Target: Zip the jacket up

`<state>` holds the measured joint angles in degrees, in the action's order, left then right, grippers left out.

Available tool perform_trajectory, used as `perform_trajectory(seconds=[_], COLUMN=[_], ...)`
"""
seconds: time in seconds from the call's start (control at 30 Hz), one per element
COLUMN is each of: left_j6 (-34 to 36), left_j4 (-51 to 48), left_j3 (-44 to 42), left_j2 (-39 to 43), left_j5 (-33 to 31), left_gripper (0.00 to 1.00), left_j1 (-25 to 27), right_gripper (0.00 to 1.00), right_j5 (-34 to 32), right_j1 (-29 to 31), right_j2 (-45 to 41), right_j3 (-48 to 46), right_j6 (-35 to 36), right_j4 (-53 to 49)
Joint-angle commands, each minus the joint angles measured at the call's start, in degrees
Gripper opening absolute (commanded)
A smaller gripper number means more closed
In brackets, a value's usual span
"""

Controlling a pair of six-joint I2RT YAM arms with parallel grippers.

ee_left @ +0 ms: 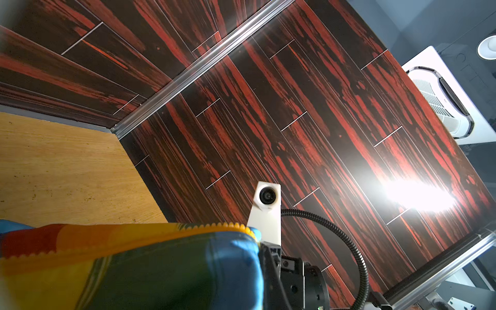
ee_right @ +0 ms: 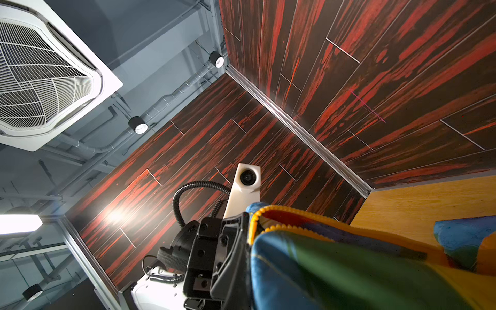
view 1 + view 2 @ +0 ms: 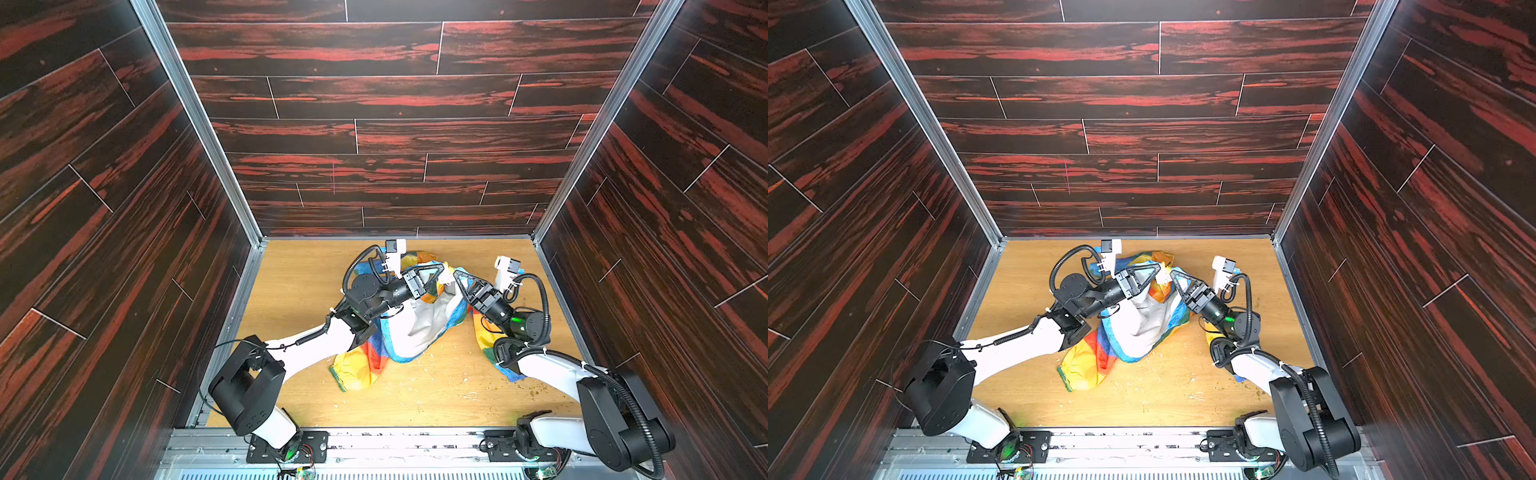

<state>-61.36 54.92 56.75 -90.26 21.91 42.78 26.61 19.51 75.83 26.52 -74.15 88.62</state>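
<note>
The jacket (image 3: 419,328) (image 3: 1142,324) lies bunched in the middle of the table, its white lining showing and its rainbow sleeves spread to both sides. Its upper part is lifted off the wood. My left gripper (image 3: 441,271) (image 3: 1158,267) and right gripper (image 3: 456,273) (image 3: 1172,273) meet tip to tip above it, each shut on an edge of the cloth. In the left wrist view the jacket (image 1: 161,268) fills the lower part and hides my own jaws, with the yellow zipper teeth (image 1: 214,227) running along its top. The right wrist view shows the jacket (image 2: 349,273) and zipper teeth (image 2: 281,210) likewise.
The wooden table (image 3: 307,291) is boxed in by dark red panelled walls (image 3: 374,137) on three sides. A metal rail (image 3: 415,446) with both arm bases runs along the front. Crumbs (image 3: 536,388) are scattered on the wood at front right.
</note>
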Motion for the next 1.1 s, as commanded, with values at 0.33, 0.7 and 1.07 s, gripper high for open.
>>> perform_trajectory(seconds=[0.33,0.7,1.07], left_j6=[-1.3,-1.65,-1.96], left_j4=[5.42,5.33,6.05], left_j3=[0.26,0.46,-0.19], left_j2=[0.0,-0.74,-0.66], left_j5=[-0.55,0.02,-0.19], left_gripper=[0.0,0.0,0.0], left_j1=[0.63,1.16,1.25], right_gripper=[0.0,0.0,0.0], right_j5=[-1.22,-1.3,-2.42], right_j1=[-0.08,-0.08,-0.06], right_j2=[0.96,0.99,2.47], right_j3=[2.12,2.72,3.66], right_j6=[-0.65,-0.56,-1.0], right_j4=[4.72,4.63,4.63])
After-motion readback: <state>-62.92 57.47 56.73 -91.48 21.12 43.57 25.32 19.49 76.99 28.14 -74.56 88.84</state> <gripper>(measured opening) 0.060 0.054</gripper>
